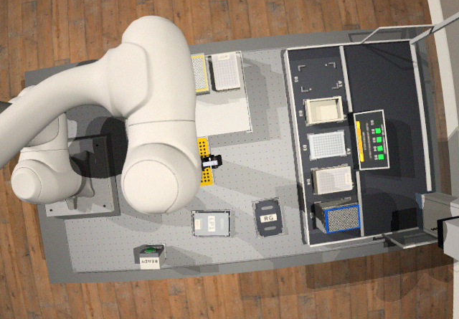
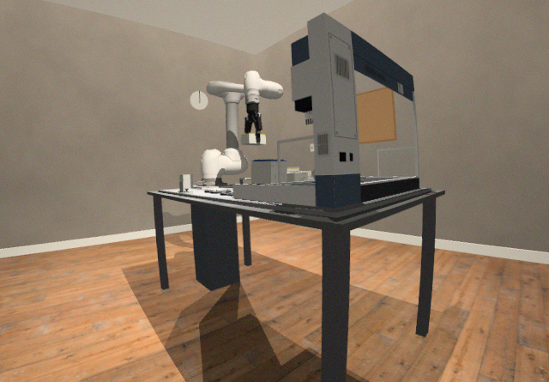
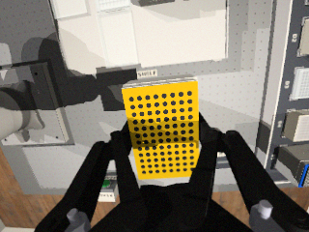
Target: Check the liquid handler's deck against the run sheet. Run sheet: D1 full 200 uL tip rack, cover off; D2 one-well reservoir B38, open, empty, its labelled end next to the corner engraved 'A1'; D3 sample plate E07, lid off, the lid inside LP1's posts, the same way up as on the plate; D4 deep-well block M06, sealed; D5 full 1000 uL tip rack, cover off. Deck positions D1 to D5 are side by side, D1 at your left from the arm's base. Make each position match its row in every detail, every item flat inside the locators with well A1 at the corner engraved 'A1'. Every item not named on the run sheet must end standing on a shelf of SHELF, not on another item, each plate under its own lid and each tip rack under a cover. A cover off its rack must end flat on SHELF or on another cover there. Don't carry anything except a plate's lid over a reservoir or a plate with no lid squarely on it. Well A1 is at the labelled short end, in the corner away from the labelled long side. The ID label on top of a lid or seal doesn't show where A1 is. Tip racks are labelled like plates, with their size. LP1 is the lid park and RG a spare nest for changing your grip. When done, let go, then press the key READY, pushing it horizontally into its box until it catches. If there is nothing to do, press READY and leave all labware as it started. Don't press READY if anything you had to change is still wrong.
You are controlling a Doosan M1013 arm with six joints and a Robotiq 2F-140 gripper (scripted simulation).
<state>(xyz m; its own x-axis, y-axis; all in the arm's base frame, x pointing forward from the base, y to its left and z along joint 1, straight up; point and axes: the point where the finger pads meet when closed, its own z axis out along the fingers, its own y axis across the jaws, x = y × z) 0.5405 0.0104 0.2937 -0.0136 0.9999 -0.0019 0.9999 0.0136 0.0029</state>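
My gripper (image 1: 211,160) is shut on a yellow tip rack (image 3: 160,128) with dark holes and holds it high above the table just in front of SHELF; both show in the side view (image 2: 253,138). On the deck, D1 (image 1: 318,77) is empty. D2 holds an open cream reservoir (image 1: 323,110), D3 a white well plate (image 1: 326,145), D4 a pale block (image 1: 332,179), and D5 a blue-framed tip rack (image 1: 341,217). LP1 (image 1: 211,223) lies at the table's front.
SHELF (image 1: 222,97) holds a yellow-framed rack (image 1: 200,72) and a white plate (image 1: 225,71). RG (image 1: 268,218) stands beside LP1. The READY key (image 1: 149,256) is at the front edge. The handler's tall gantry (image 2: 332,116) stands over the deck's far side.
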